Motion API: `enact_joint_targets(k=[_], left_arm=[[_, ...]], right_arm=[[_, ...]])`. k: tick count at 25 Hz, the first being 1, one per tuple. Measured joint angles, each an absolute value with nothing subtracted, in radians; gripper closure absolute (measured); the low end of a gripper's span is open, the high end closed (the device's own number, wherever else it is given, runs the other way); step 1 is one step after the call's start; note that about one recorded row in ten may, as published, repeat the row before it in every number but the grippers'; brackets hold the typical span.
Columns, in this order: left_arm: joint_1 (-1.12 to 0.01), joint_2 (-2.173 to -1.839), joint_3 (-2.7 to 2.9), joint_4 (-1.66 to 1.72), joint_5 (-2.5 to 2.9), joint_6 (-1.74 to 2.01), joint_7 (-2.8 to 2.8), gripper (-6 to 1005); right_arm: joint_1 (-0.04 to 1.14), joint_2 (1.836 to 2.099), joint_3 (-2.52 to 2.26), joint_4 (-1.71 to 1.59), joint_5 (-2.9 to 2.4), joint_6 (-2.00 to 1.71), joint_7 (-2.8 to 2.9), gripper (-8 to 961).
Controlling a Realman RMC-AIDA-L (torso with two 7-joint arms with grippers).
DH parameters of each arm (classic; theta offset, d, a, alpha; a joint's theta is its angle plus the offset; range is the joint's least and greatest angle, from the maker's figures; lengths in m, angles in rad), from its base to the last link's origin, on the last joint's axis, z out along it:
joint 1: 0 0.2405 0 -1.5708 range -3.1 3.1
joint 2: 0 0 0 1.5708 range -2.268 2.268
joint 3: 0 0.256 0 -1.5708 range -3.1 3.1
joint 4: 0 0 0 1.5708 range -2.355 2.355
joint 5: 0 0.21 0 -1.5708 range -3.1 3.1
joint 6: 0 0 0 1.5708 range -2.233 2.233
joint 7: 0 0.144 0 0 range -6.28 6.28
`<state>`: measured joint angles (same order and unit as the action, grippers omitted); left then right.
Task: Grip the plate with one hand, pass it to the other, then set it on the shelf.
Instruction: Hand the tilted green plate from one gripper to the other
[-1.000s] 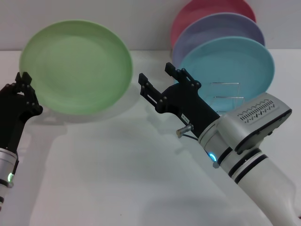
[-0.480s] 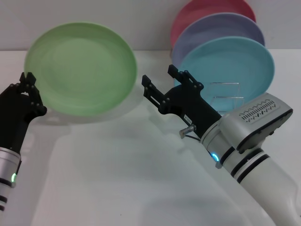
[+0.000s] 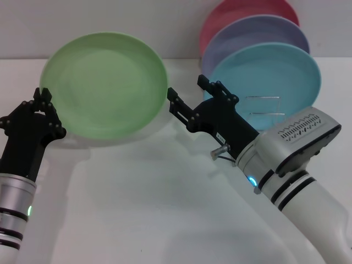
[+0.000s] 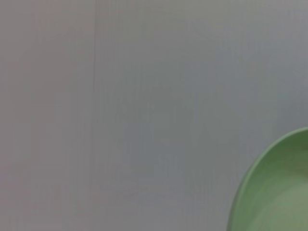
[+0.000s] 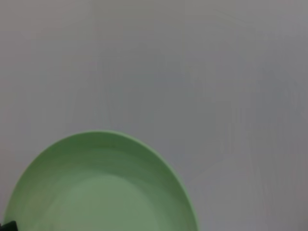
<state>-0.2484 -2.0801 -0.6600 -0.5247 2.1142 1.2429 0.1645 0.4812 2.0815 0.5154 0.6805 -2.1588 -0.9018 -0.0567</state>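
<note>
Holding the plate (image 3: 104,85) by its rim: left gripper (image 3: 44,107) clamped, right gripper (image 3: 187,102) agape beside plate.
Slippage is judged possible if release precedes the right gripper's closure.

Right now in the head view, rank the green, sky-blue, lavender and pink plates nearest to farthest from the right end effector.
1. Round light green plastic plate, just to the left of the right end effector.
2. Sky-blue plate, right, front of rack.
3. Lavender plate, behind it.
4. Pink plate, rearmost.
</note>
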Motion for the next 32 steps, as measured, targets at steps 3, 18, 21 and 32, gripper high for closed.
enact_joint_targets(k=[3,18,21,32], left_arm=[[-0.242,-2.080,-0.656,-0.538,2.105,1.244,0.175,964],[-0.222,-2.080,-0.570,-0.603,1.974,1.269,0.268,964],[-0.218,-2.080,-0.556,-0.621,1.955,1.272,0.300,964],[-0.215,-2.080,-0.507,-0.663,1.877,1.284,0.400,963]], right_arm=[[0.489,2.082,0.515,0.672,-2.160,-0.902,-0.057,207],[0.536,2.082,0.512,0.661,-2.168,-0.849,-0.057,208],[0.547,2.082,0.507,0.662,-2.169,-0.831,-0.057,208],[0.561,2.082,0.508,0.658,-2.169,-0.821,-0.057,207]])
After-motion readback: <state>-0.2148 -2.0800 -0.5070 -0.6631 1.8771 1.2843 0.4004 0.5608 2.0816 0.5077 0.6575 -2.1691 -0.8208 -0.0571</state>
